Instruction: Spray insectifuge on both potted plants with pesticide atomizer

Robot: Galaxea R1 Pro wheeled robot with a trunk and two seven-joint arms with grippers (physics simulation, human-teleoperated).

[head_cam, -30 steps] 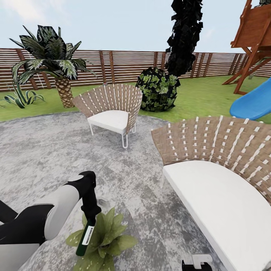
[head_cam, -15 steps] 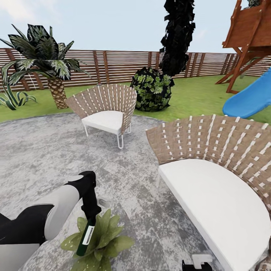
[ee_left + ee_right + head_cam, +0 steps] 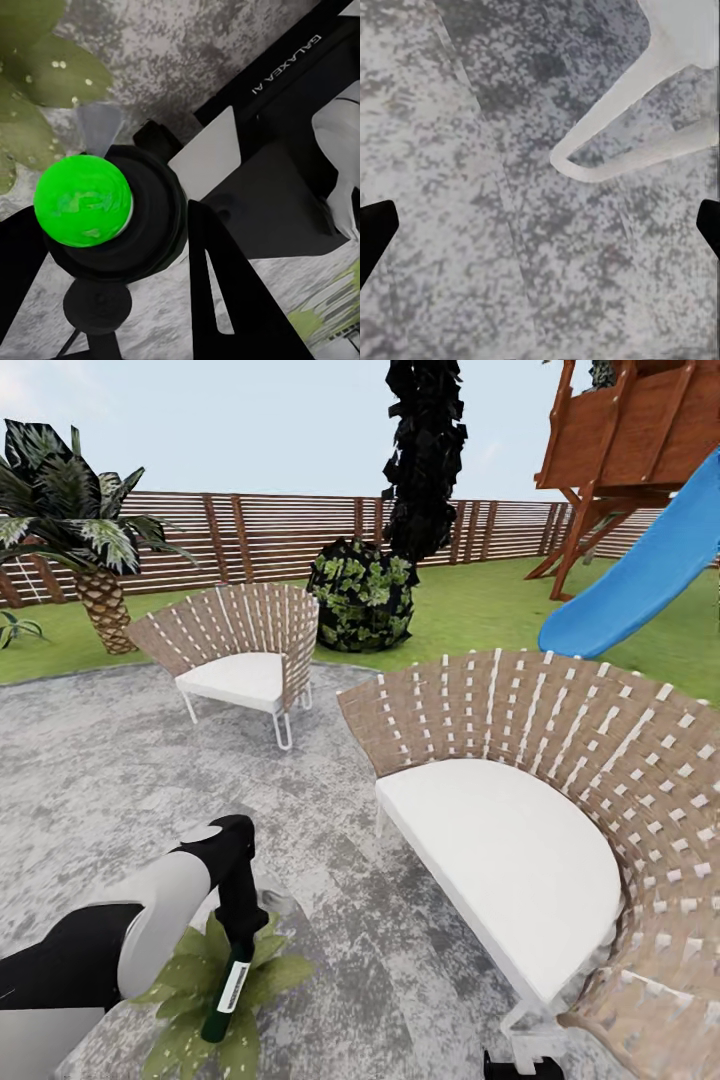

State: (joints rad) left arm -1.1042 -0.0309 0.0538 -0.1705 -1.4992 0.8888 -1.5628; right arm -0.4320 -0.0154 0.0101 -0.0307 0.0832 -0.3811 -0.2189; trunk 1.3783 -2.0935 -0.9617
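My left gripper (image 3: 240, 932) is shut on the pesticide atomizer (image 3: 222, 1000), a slim dark-green bottle with a white label that hangs upright. Directly under it one potted plant (image 3: 268, 974) spreads broad green leaves low on the grey patio (image 3: 100, 780). The left wrist view looks down on the atomizer's round head with its green dot (image 3: 82, 200), held between the black fingers (image 3: 225, 285), with leaves of the plant (image 3: 30, 97) beside it. My right gripper (image 3: 525, 1060) hangs low over the patio and is open in the right wrist view (image 3: 540, 225), empty, with a white chair leg (image 3: 645, 112) ahead.
A wide woven sofa with a white cushion (image 3: 500, 850) stands close on the right. A smaller woven chair (image 3: 240, 660) stands farther back. Behind are a palm (image 3: 70, 530), a dark bush (image 3: 365, 595), the slatted fence (image 3: 270, 535) and a blue slide (image 3: 640, 575).
The whole head view has swung to the right, so chairs, palm and bush sit further left in the picture. My left arm keeps its pose with the atomizer over the plant.
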